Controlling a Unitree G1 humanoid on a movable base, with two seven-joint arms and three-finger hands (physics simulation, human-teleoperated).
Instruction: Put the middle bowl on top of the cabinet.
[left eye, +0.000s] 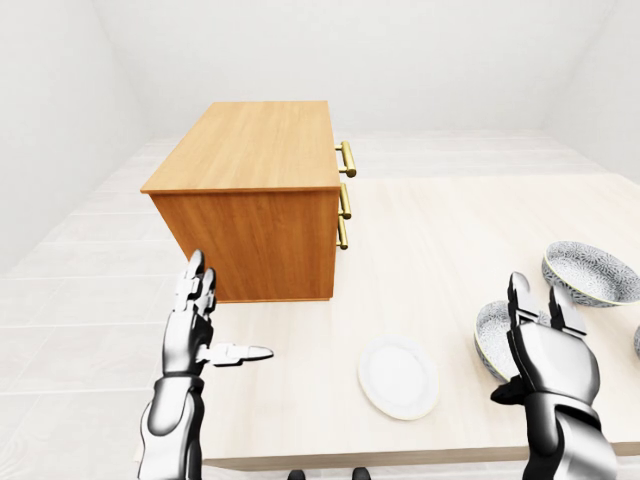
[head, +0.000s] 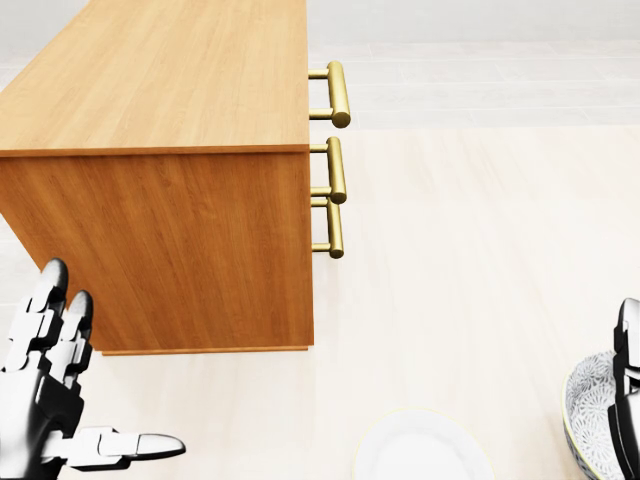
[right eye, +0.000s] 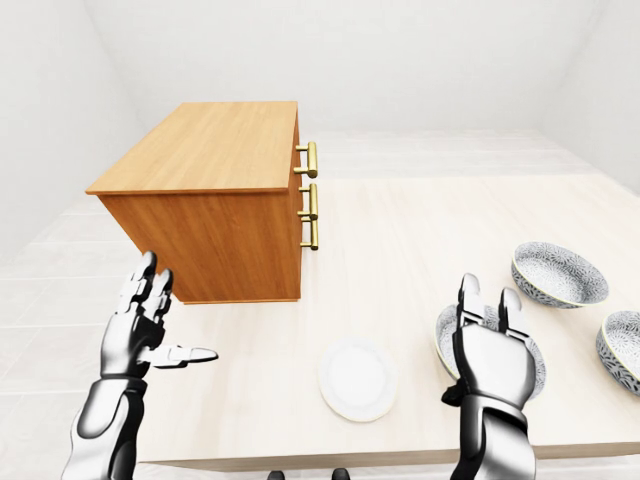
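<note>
Three patterned bowls stand on the pale table (right eye: 420, 230) at the right of the right-eye view: one (right eye: 559, 273) higher up, one (right eye: 624, 346) at the right edge, and the leftmost (right eye: 444, 338) half hidden behind my right hand (right eye: 482, 335). That hand is open, fingers upright, in front of this bowl and not holding it. The same bowl (head: 590, 412) shows at the bottom right of the head view. The wooden cabinet (left eye: 250, 150) with brass handles (left eye: 345, 200) stands on the table at the left. My left hand (left eye: 222, 315) is open and empty below it.
A white plate (left eye: 398, 376) lies on the table between my two hands, near the bottom edge. The cabinet's flat top carries nothing. White walls and a tiled floor surround the table.
</note>
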